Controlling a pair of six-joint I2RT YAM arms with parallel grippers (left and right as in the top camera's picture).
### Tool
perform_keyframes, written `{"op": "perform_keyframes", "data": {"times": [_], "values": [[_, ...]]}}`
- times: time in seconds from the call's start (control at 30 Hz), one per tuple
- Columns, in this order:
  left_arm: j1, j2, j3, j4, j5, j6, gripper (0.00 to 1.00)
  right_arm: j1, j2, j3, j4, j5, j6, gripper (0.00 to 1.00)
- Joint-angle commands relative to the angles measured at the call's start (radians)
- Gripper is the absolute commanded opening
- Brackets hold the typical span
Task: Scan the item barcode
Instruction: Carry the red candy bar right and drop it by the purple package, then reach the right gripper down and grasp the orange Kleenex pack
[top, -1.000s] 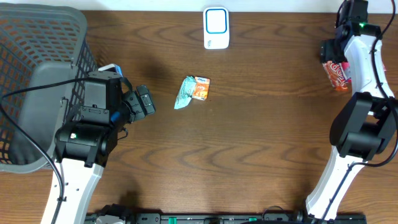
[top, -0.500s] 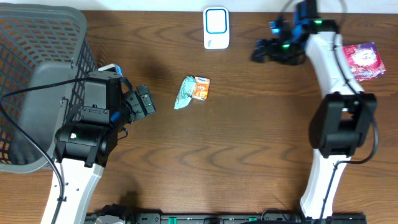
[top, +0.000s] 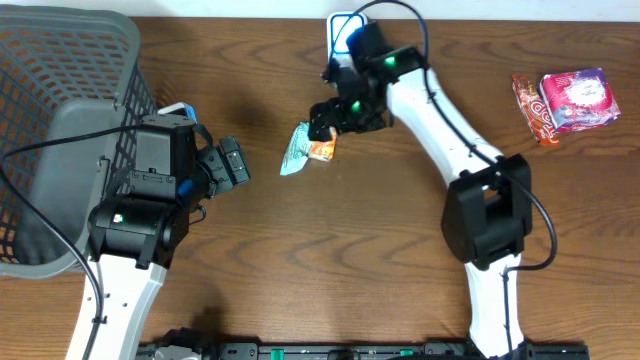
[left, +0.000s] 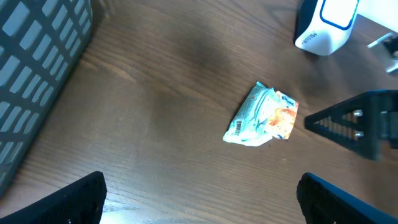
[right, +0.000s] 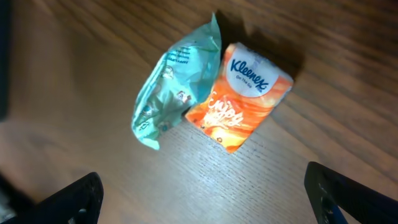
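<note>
The tissue pack (right: 239, 102) is orange with pale swirls and a white label (blue letters, Kleenex); the wrapper (right: 174, 93) is light teal. The counter (top: 400, 260) is dark brown with wavy grain, the scanner (left: 323, 34) white with a blue frame, the basket (top: 70, 50) grey.

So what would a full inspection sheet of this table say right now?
Surface: brown wooden table.
Job's things: teal packet, barcode showing in the left wrist view, touching an orange Kleenex pack; white scanner behind them.
Clutter: red packet and pink packet at the far right.
Hands: right hand open, above the two packs; left hand open, empty.
Cables: black cable across the grey basket.
Surroundings: nothing seen.
</note>
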Motion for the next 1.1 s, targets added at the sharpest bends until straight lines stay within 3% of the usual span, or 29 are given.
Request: {"op": "perform_keyframes", "data": {"times": [0.0,0.33,0.43,0.57,0.83,0.93,1.07], "values": [[0.004,0.001,0.006,-0.002,-0.005,0.013,0.98,0.019,-0.013,-0.001,0.005,0.174,0.117,0.99],[0.004,0.001,0.006,-0.002,-0.005,0.013,0.98,0.051,0.013,-0.002,0.042,0.183,0.201,0.99],[0.004,0.001,0.006,-0.002,-0.005,0.013,0.98,0.051,0.045,-0.002,0.047,0.222,0.294,0.84],[0.004,0.001,0.006,-0.002,-0.005,0.013,0.98,0.051,0.092,-0.002,0.087,0.174,0.319,0.73],[0.004,0.001,0.006,-0.002,-0.005,0.013,0.98,0.051,0.131,-0.002,0.104,0.150,0.375,0.64],[0.004,0.001,0.006,-0.002,-0.005,0.013,0.98,0.050,0.131,-0.002,0.126,0.149,0.374,0.52],[0.004,0.001,0.006,-0.002,-0.005,0.013,0.98,0.055,0.131,-0.002,0.146,0.094,0.330,0.58]]}}
